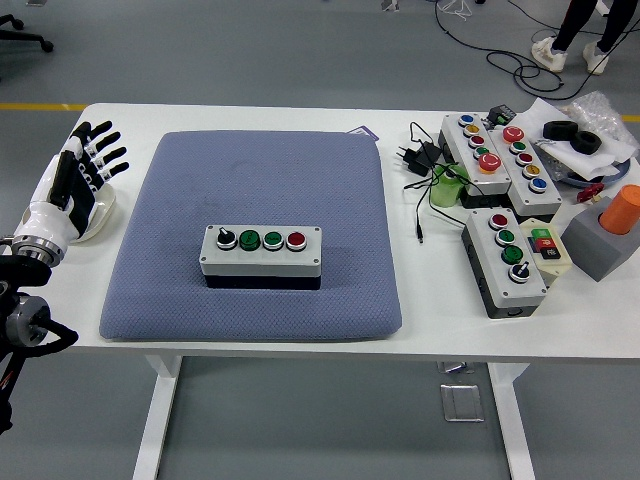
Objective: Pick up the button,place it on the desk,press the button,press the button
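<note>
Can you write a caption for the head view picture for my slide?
A button box sits on a blue mat while the left robot hand waits open.

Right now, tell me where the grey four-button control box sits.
The grey four-button control box sits on the blue cushioned mat, near its front edge, left of the cluttered boxes.

Grey floor [250,60], white table [430,300]

even, bright overhead light, no hard glare. soft short shadows: a dark band under the near edge of the button box [260,252], a faint one under the blue pad [252,232] along its near rim. white table [420,300] bright but not blown out. focus sharp throughout; slight wide-angle bend at far corners.
</note>
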